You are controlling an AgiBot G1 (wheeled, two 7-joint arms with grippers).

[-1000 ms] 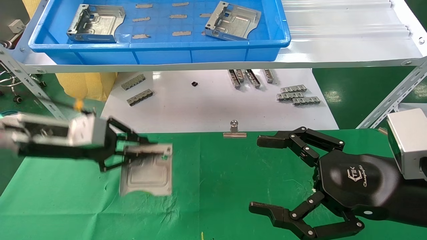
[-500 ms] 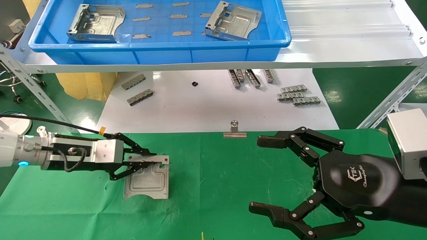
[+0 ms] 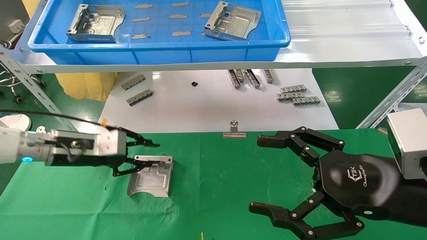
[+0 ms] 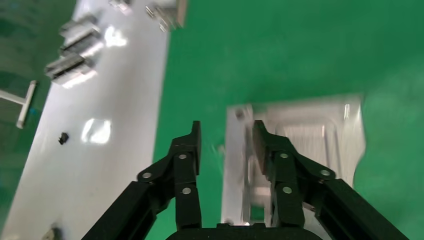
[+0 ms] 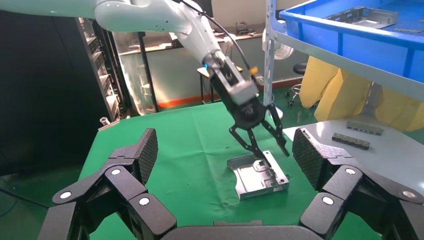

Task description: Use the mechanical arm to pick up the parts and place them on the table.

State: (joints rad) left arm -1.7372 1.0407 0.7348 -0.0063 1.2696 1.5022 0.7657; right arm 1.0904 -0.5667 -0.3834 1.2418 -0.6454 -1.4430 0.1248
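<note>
Since half a second ago the left gripper [image 3: 146,154] has let go of the bracket [image 3: 150,176] and moved down; its fingers, which were pressed together on the upper flange, now stand apart. One black finger [image 3: 146,144] is above the flange and clear of it, the other finger [image 3: 143,164] lies over the flat face of the part, near its upper left corner. I cannot tell if this lower finger touches the metal. In the left wrist view the gripper [image 4: 223,145] is moderately open and holds nothing, and the blurred bracket [image 4: 295,150] lies under and in front of the fingertips, with its raised edge between them.

The bracket rests flat on the green table [image 3: 217,186], embossed side up, its curved cutout edge on the side away from the shelf. In the right wrist view the same bracket [image 5: 259,175] sits on the cloth directly below the left gripper [image 5: 260,137], which points down at it.

The right gripper [image 3: 263,176] hangs over the table well to the right of the part, its jointed fingers spread wide and empty.

Behind the left gripper, higher on the shelf, the blue tray [image 3: 160,50] holds two more brackets, one [image 3: 95,23] at its left end and one [image 3: 232,21] towards its right end. Small grey slotted strips [image 3: 136,90] lie on the white sheet [image 3: 200,110] under the shelf, and a binder clip [image 3: 234,130] is at the edge of the cloth
</note>
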